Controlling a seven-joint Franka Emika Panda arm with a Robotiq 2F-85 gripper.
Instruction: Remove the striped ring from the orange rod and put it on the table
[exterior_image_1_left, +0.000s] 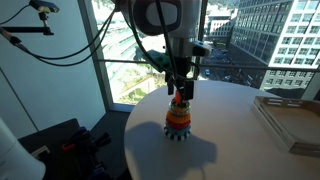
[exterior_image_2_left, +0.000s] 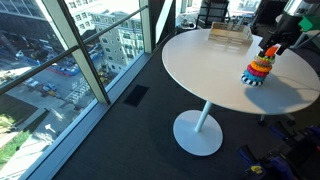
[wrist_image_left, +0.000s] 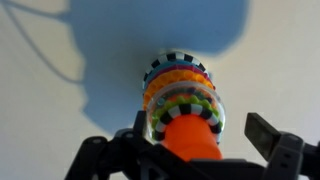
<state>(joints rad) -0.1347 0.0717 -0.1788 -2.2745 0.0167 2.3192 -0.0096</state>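
Spreads gripper (wrist_image_left: 192, 152) fingers (wrist_image_left: 108, 158) wide apart at the wrist view's lower edge, straddling the rod's (wrist_image_left: 190, 138) rounded orange top, clamping nothing. Shows plain coloured rings (wrist_image_left: 182, 100) stacked beneath and, lowest of all, the striped ring (wrist_image_left: 176, 62), threaded on the rod and resting on the white table (wrist_image_left: 60, 110). Confirms this in an exterior view: striped ring (exterior_image_1_left: 177, 134) at the stack's foot, tray (exterior_image_1_left: 290, 120) well apart.

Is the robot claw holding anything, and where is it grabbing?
Nothing is held. The gripper is open, its fingers either side of the orange rod.
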